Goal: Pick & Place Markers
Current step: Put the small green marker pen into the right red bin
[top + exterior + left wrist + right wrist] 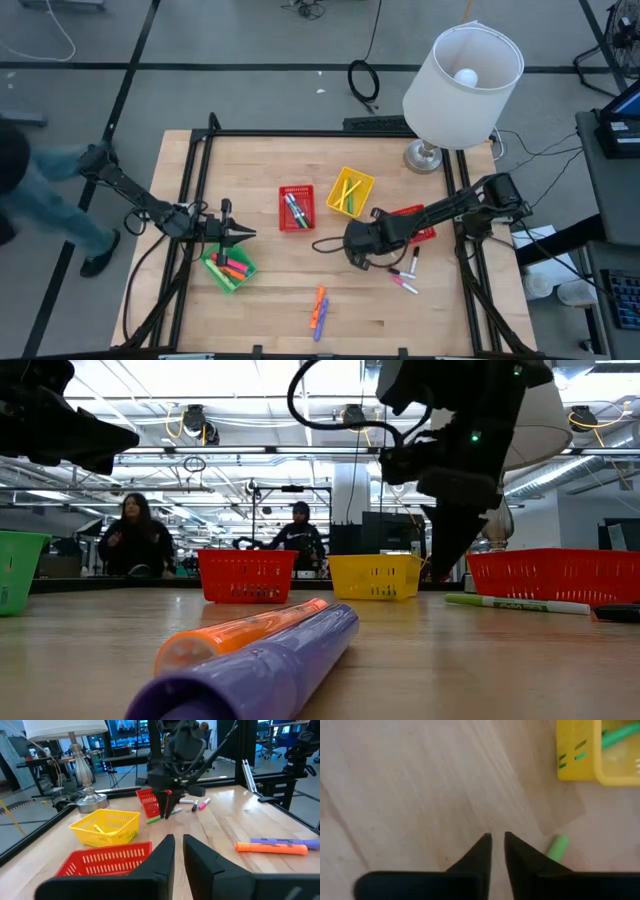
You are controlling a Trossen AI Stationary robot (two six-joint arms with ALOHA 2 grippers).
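Markers scattered in several spots. In the high view, an orange marker (319, 303) and a purple marker (321, 322) lying side by side, touching, at lower centre of the frame. A small cluster of loose markers (405, 277) to the right of centre, just below the right arm. More sorted already into the green basket (214, 266) at lower left, the red basket (296, 192) and the yellow basket (362, 182) near centre.

Left gripper (243, 236) at left of centre, poised over the green basket's upper edge, jaws parted by a narrow slit and gripping nothing. Right gripper (497, 836) pointing down at bare surface (410, 785) near centre, jaws likewise barely parted and empty — a green marker (556, 847) lying just beside its tips.

Probably light, stiff plastic barrels, smooth and round, so prone to roll or skid if nudged from the side. Best taken across the barrel near its middle, jaws set square to its length and widened first. For the orange and purple pair, better to come down on the outer flank of one — otherwise likely to pinch both or push one away.
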